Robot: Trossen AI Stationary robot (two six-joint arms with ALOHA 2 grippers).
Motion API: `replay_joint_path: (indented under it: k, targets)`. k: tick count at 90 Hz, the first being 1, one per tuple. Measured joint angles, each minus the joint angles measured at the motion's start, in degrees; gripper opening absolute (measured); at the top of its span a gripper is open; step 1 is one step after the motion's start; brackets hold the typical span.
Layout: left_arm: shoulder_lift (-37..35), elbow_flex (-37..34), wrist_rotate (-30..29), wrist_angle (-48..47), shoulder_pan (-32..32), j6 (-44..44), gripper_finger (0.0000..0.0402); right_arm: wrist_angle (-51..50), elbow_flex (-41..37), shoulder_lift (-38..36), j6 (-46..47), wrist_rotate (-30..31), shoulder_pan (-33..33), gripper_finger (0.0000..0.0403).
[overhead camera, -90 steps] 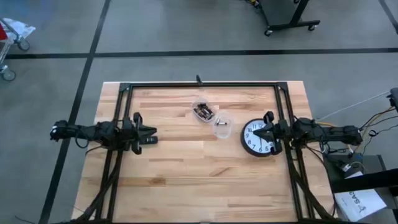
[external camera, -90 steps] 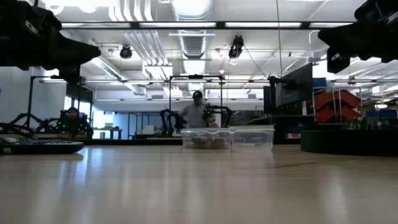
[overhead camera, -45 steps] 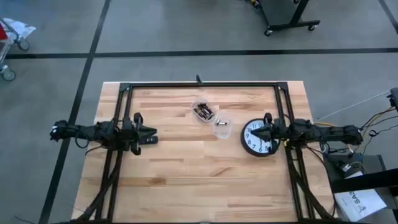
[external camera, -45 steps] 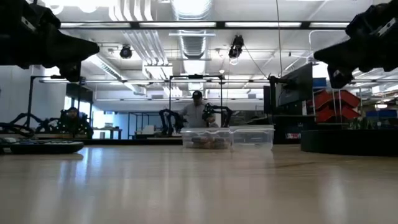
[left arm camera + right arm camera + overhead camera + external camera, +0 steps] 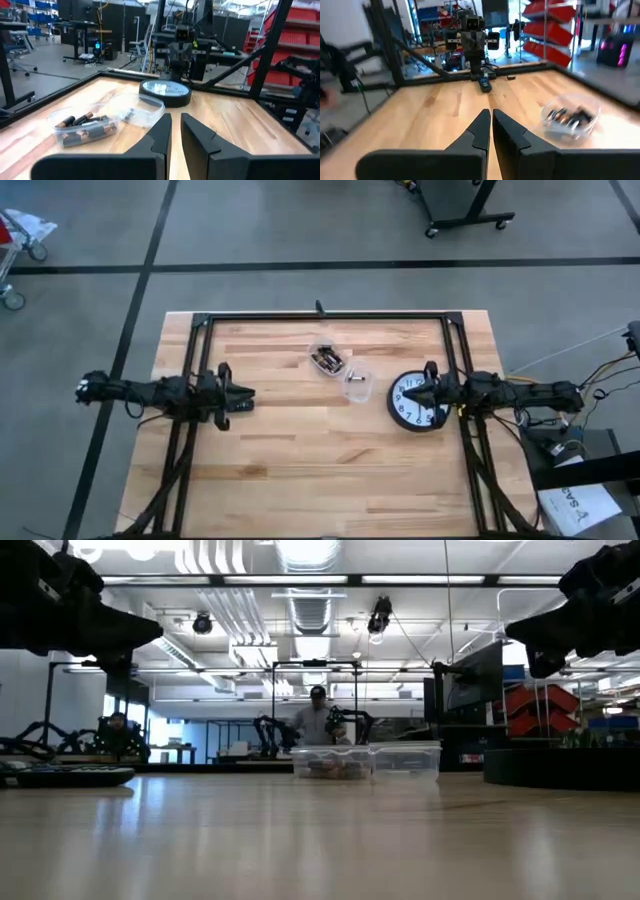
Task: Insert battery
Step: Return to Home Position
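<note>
Several batteries lie in a clear tub [image 5: 327,360] [image 5: 85,127] [image 5: 570,117] at the table's far middle, with a second clear tub [image 5: 357,383] beside it. A black-rimmed clock [image 5: 412,404] [image 5: 164,92] lies face up on the right. My right gripper [image 5: 403,391] [image 5: 491,125] hovers shut above the clock. A small dark remote [image 5: 240,408] [image 5: 484,84] lies on the left. My left gripper [image 5: 250,394] [image 5: 176,131] hangs slightly open just above it. In the low view both grippers [image 5: 150,632] [image 5: 515,632] are well clear of the table.
A black frame [image 5: 320,316] runs along the table's far edge and down both sides past the arms. Bare wood [image 5: 320,460] fills the middle and near half of the table. People and other rigs show in the room beyond.
My right gripper has eased a little toward the table's left above the clock and tipped slightly downward. The tubs, clock and remote have stayed in place.
</note>
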Motion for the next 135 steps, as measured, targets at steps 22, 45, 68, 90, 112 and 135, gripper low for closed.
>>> replay_joint_path:
  k: [22,45,68,90,112,135]
  targets:
    - [3.2,0.0,-0.02,0.1,0.0,0.0,0.0022,0.65,-0.02,0.0,-4.1,0.22,0.0,0.0002]
    - [5.5,0.57,0.0,-0.79,0.0,-2.25,0.0022,0.86,-0.02,0.0,-4.12,0.2,0.0,0.0002]
    - [0.89,2.55,1.0,-6.61,0.09,-0.84,0.0022,0.97,-0.02,0.0,-4.11,0.2,0.0,0.0002]
    - [-5.84,1.6,6.72,-6.14,0.03,-0.16,0.0022,0.94,-0.02,0.0,-4.11,0.17,0.0,0.0002]
    - [-3.9,1.51,6.78,-6.11,-0.04,-3.07,0.0022,0.99,-0.02,0.0,-4.1,0.17,0.0,0.0002]
    - [0.04,1.51,6.56,-6.0,-0.04,-4.02,0.0022,0.96,-0.02,0.0,-4.1,0.17,0.0,0.0002]
